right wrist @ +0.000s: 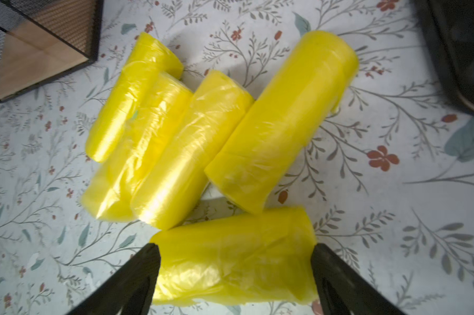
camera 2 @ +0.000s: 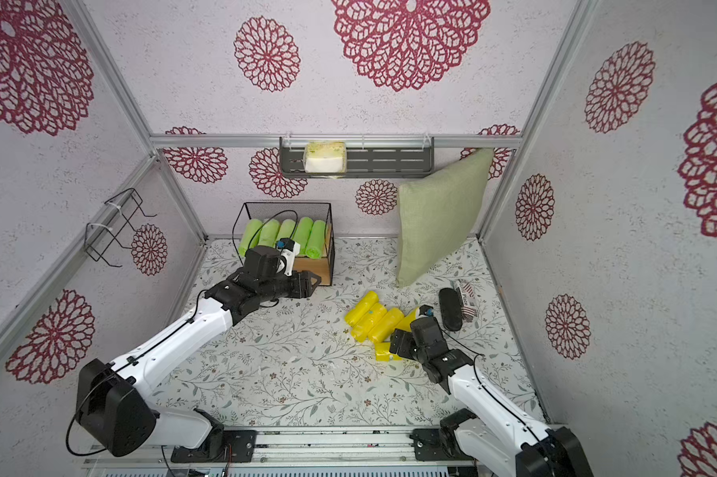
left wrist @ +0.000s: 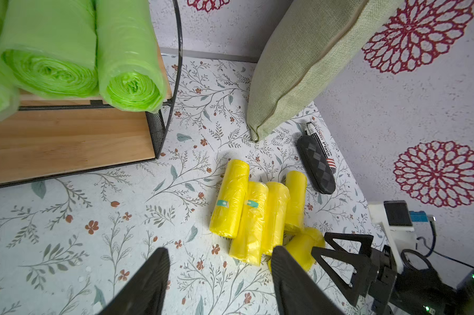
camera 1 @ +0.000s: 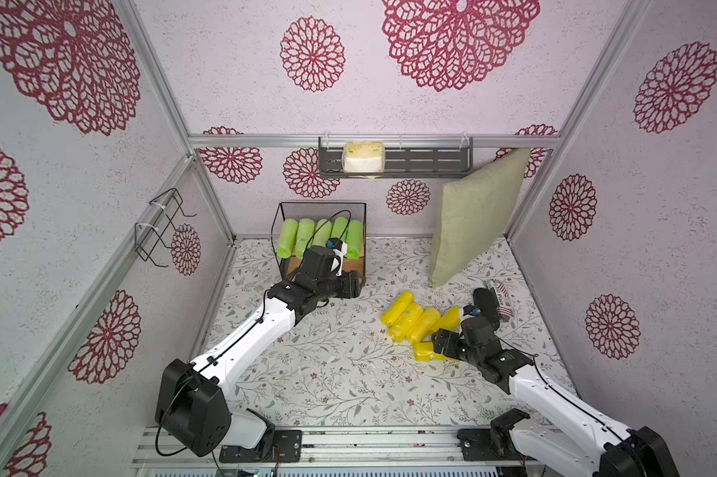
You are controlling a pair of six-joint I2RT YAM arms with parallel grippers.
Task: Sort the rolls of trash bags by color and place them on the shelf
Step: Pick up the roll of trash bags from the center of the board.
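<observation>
Yellow roll [right wrist: 234,259], half hidden from above, sits between spread right jaws (left jaws spread, empty).

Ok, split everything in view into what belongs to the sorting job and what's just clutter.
Job: shelf; five green rolls on its upper board; five yellow rolls on the table.

Clutter: cushion; tissue pack; wall rack; wire bracket; black case; printed tube.
</observation>
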